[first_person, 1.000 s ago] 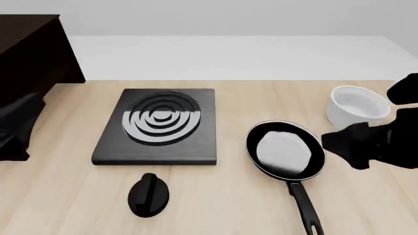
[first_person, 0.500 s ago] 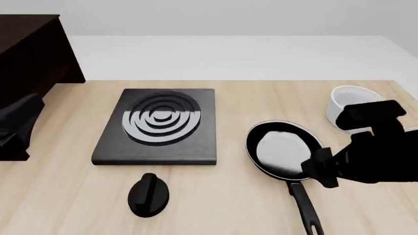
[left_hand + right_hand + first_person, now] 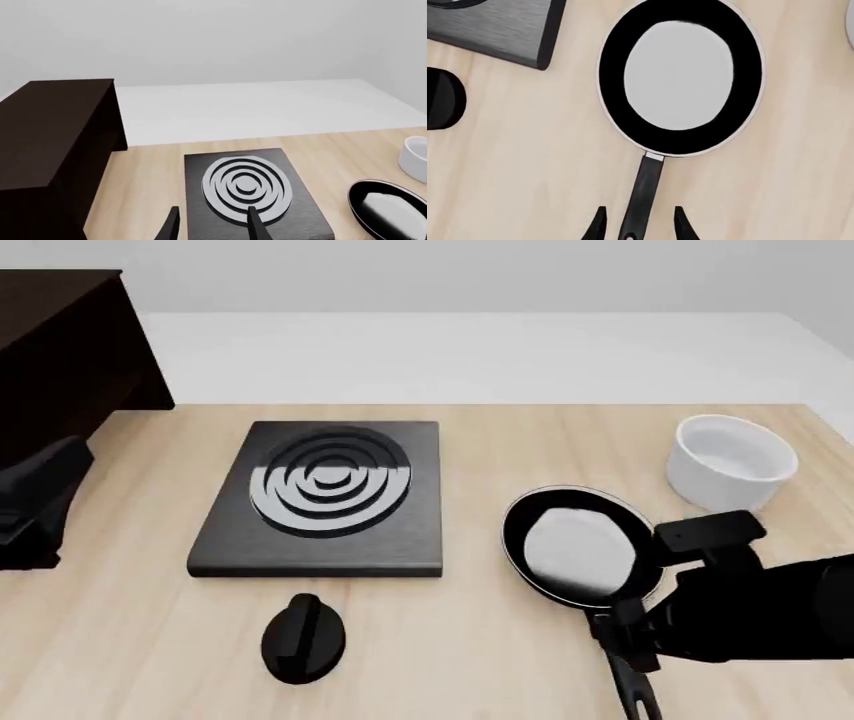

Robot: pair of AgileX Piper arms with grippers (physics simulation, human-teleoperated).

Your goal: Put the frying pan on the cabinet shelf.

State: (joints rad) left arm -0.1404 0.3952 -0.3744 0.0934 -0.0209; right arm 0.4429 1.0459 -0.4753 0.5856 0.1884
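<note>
The frying pan (image 3: 581, 545) lies flat on the light tabletop at the right, black with a pale grey inside, its long handle (image 3: 625, 665) pointing at the near edge. My right gripper (image 3: 625, 635) hovers over that handle. In the right wrist view its fingers (image 3: 598, 225) stand open on either side of the handle (image 3: 644, 192), gripping nothing, with the pan (image 3: 680, 75) beyond them. The cabinet shelf (image 3: 54, 310) is the dark brown top at the far left, also seen as the cabinet shelf (image 3: 57, 125). My left gripper (image 3: 213, 230) is open and empty, low beside the cabinet.
A black square hob (image 3: 327, 495) with concentric rings sits mid-table. A black oval knob (image 3: 304, 637) lies in front of it. A white bowl (image 3: 730, 460) stands behind the pan at the right. The left arm (image 3: 34, 500) rests at the table's left edge.
My right arm has swung from beside the white bowl toward the near edge and now sits over the pan's handle. The pan, the hob and the left arm have not moved.
</note>
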